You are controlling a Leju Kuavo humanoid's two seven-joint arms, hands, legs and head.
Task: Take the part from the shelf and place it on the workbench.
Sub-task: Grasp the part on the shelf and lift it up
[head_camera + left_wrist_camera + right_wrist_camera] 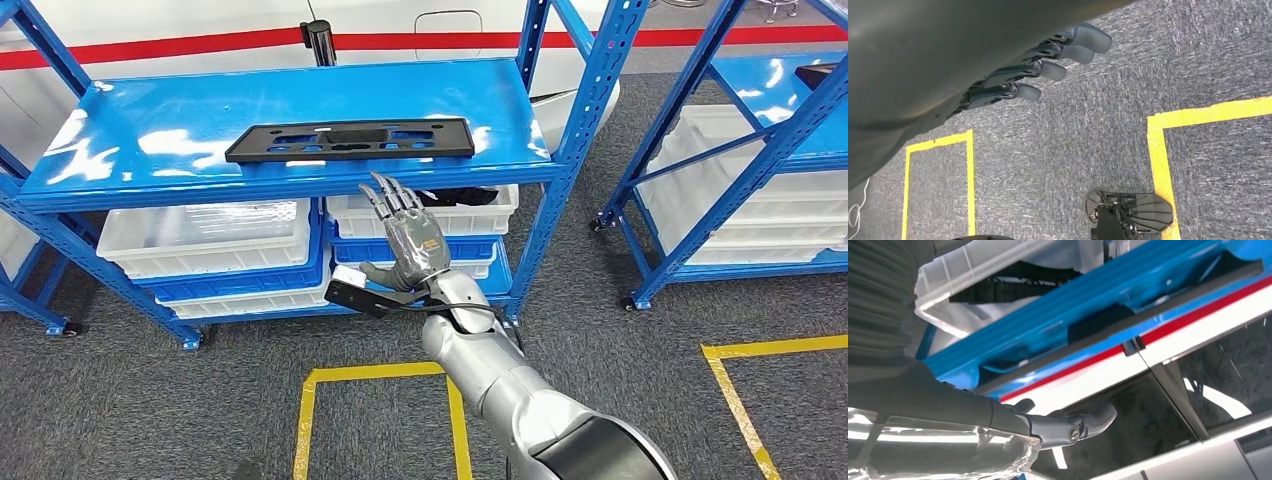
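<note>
A long flat black part (351, 140) with several cut-outs lies on the top board of the blue shelf (160, 170), near its front edge. My right hand (407, 236) is raised just below and in front of that edge, under the part's right half, fingers spread and holding nothing. In the right wrist view the part's dark edge (1168, 307) runs along the blue shelf board, beyond my thumb (1073, 426). My left hand (1040, 62) hangs beside my body over the grey carpet, its fingers slightly curled and apart, with nothing in it.
White bins (205, 237) sit on the shelf's lower level; one holds dark parts (465, 196). A second blue shelf (770, 150) with white bins stands at the right. Yellow tape lines (370, 375) mark the grey carpet. A blue upright post (575, 150) stands right of my hand.
</note>
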